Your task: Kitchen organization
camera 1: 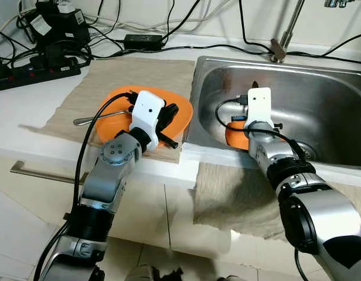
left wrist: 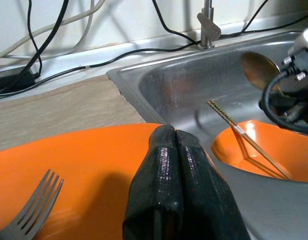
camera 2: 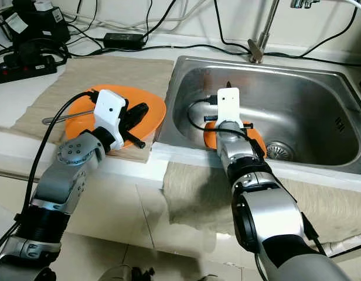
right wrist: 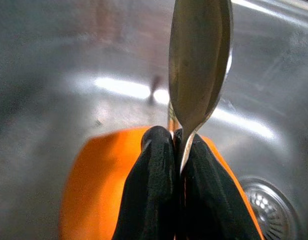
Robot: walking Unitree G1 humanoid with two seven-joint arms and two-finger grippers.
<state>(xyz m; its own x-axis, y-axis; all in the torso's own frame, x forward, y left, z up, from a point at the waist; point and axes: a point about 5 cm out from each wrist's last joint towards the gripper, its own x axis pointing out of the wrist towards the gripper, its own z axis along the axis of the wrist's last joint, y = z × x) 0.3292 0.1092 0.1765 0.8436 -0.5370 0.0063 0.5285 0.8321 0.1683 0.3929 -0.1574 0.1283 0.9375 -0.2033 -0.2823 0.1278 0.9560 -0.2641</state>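
While the right gripper point(right wrist: 175, 137) is down inside the steel sink point(camera 1: 321, 88), its two black fingers are pressed together on the handle of a spoon point(right wrist: 199, 65), and the bowl of the spoon stands up beyond the fingertips. Directly under this gripper lies an orange bowl point(left wrist: 266, 150) on the sink floor, and a pair of chopsticks point(left wrist: 244, 137) leans in that bowl with the tips resting over its rim. The drain point(right wrist: 271, 210) is just beside the bowl, on the side away from the left arm.

The left gripper point(left wrist: 175, 137) hangs over an orange plate point(camera 1: 113, 123) that lies on a beige cloth point(camera 1: 139, 76) on the bench point(camera 1: 28, 105). Its fingers are closed against each other and hold nothing. A fork point(left wrist: 31, 210) lies on the plate, beside this gripper on the side away from the sink, with the handle reaching out over the rim of the plate. The near wall of the sink is just beyond the fingertips of the left gripper.

Behind both grippers, along the wall, there are black cables point(camera 1: 169, 44) and a power strip point(camera 1: 34, 70), and the faucet point(camera 1: 283, 41) rises from the back edge of the sink. A second cloth point(camera 1: 233, 193) hangs over the front of the bench, below the right gripper.
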